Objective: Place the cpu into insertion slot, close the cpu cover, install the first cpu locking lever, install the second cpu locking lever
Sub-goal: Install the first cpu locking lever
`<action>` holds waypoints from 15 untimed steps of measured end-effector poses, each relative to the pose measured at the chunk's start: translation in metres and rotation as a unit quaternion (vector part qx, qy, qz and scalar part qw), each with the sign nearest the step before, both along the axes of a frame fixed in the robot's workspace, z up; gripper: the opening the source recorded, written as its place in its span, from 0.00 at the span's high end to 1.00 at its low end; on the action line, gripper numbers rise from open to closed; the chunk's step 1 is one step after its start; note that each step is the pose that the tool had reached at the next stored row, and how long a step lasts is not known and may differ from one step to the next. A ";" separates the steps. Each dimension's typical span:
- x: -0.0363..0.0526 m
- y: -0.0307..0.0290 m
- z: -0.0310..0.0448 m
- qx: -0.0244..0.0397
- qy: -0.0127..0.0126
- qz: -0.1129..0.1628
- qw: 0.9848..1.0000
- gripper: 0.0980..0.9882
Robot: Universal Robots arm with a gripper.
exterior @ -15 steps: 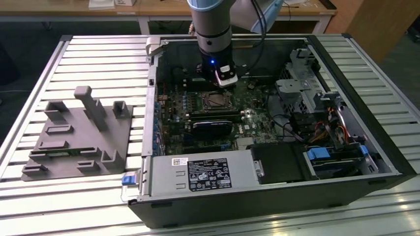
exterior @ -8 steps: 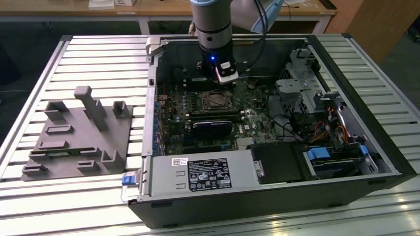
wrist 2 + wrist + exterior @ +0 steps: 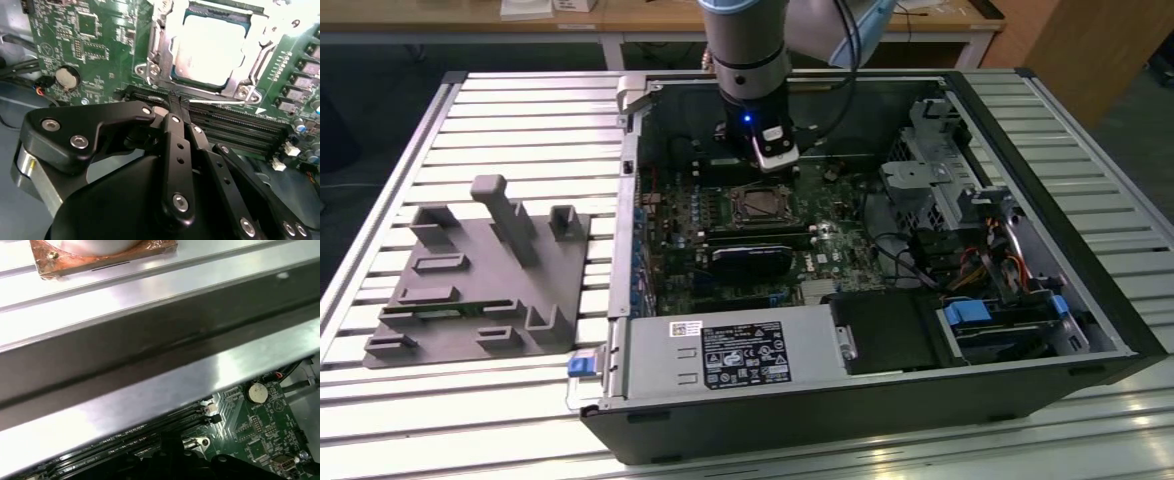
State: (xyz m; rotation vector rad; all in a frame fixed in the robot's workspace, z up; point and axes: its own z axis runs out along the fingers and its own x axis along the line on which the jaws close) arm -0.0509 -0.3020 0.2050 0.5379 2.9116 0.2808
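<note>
The cpu (image 3: 210, 45), a silvery square chip, lies in the insertion slot (image 3: 758, 204) in the middle of the green board. The cpu cover (image 3: 155, 50), a silver frame, lies flat around it. A thin silver locking lever (image 3: 225, 103) runs along the socket's edge beside the memory slots. My gripper (image 3: 175, 100) is shut, its black fingertips pressed together right at the end of that lever, just off the socket. In the exterior view the gripper (image 3: 778, 165) hangs inside the open case, just behind the socket. Its dark tips (image 3: 169, 442) also show in the first wrist view.
Long black memory slots (image 3: 240, 125) lie under the fingers. A coin battery (image 3: 66, 76) sits on the board. The case holds a power supply (image 3: 720, 355), a black card (image 3: 754, 258) and a drive cage (image 3: 934, 170). A grey fixture (image 3: 480, 270) stands at the exterior view's left.
</note>
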 end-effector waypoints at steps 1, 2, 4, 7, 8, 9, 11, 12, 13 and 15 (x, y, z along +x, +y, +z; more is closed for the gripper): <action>-0.0009 0.0000 0.0000 0.001 0.000 0.000 1.000 0.99; -0.0010 0.0000 -0.0001 0.001 0.000 0.000 1.000 0.99; -0.0011 0.0000 -0.0002 0.001 0.000 0.000 1.000 0.99; -0.0011 0.0002 -0.0006 0.002 0.000 0.000 1.000 0.99; -0.0011 0.0004 -0.0007 0.002 0.000 0.000 1.000 0.99; -0.0011 0.0006 -0.0008 0.002 0.000 0.000 1.000 0.99; -0.0011 0.0010 -0.0012 0.002 0.000 0.000 1.000 0.99; -0.0011 0.0011 -0.0013 0.002 0.000 0.000 1.000 0.99; -0.0011 0.0012 -0.0015 0.002 0.000 0.000 1.000 0.99; -0.0011 0.0014 -0.0018 0.002 0.000 0.000 1.000 0.99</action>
